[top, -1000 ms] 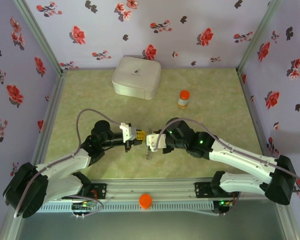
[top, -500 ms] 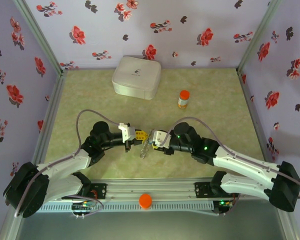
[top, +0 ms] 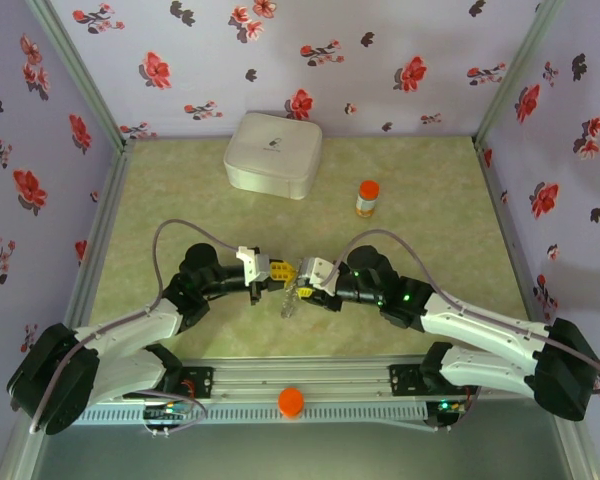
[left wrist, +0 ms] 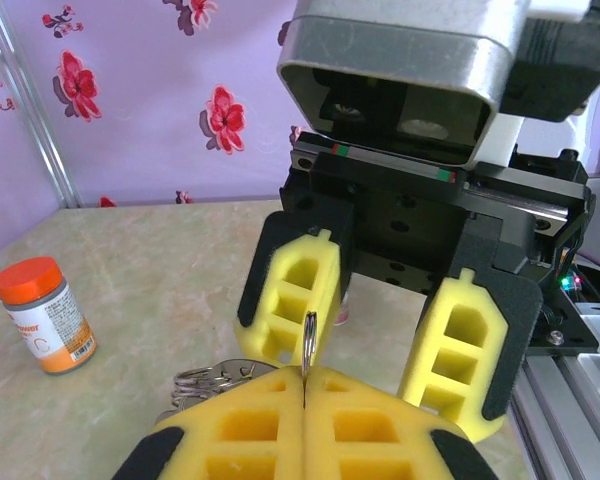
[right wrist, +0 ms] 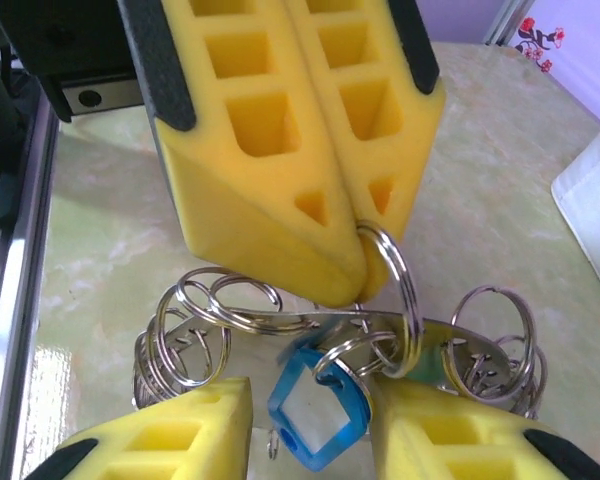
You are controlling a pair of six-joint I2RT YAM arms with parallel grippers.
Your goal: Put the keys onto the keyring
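Green key (right wrist: pixel 435 366) mostly hidden behind keyring (right wrist: pixel 411 300).

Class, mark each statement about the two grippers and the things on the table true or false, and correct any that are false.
1. The left gripper is shut on a metal ring. True.
2. The right gripper is clamped fully shut. False: its fingers stand apart, with the blue key head between them.
3. The orange-capped bottle lies on its side. False: it stands upright.
4. The white box sits near the back wall. True.
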